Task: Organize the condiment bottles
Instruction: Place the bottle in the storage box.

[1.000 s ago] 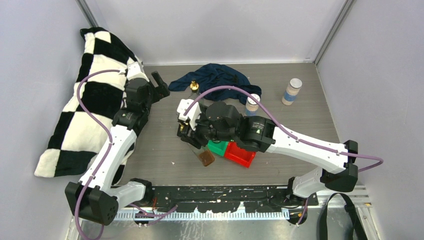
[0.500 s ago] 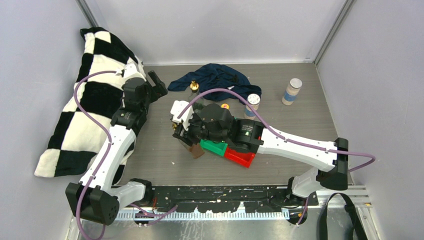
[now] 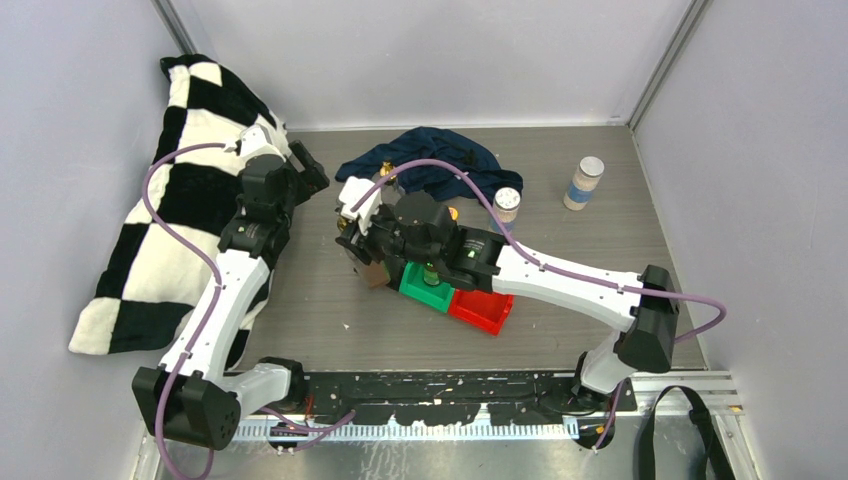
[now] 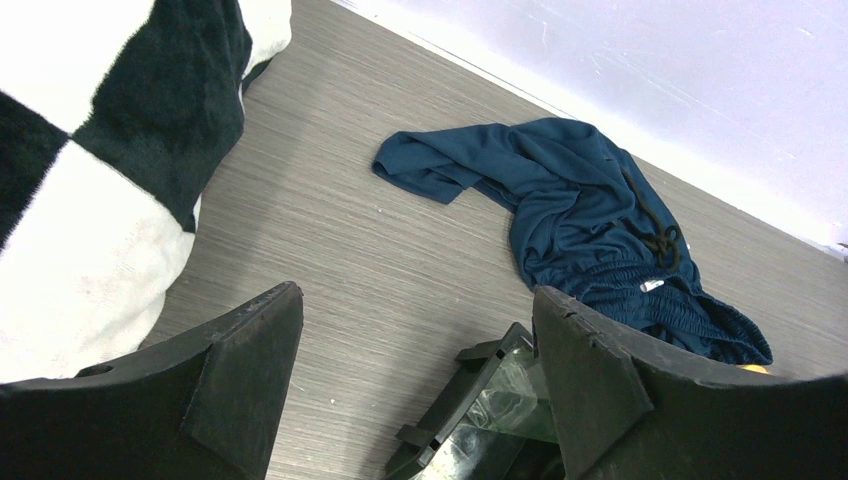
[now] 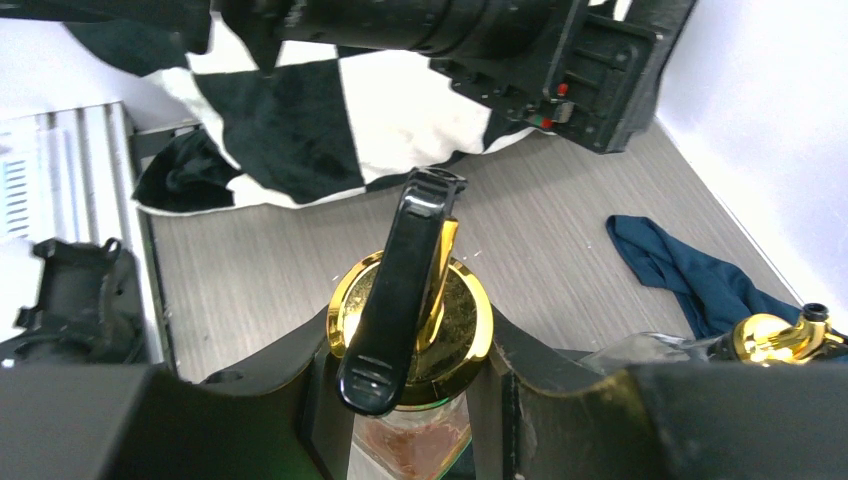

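My right gripper [image 3: 362, 248] is shut on a clear glass bottle [image 3: 376, 272] with brownish contents, just left of the green bin [image 3: 420, 290]. In the right wrist view its gold pourer top [image 5: 450, 330] sits between my fingers [image 5: 300, 370]. A second gold-topped bottle [image 3: 387, 171] stands by the blue cloth; its top [image 5: 775, 338] shows at the right. Two white-capped jars [image 3: 507, 203] [image 3: 585, 181] stand further right. A yellow cap [image 3: 452, 213] peeks out behind my right arm. My left gripper [image 3: 308, 165] is open and holds nothing.
A red bin [image 3: 482, 312] touches the green bin's right side. A black bin [image 4: 470, 400] with clear glass in it lies under my left gripper [image 4: 415, 330]. Blue cloth [image 3: 430, 155] is bunched at the back; a checked blanket [image 3: 180, 210] covers the left side.
My right arm has carried the glass bottle left and back, from in front of the green bin to its left side. The left gripper has edged left and narrowed slightly.
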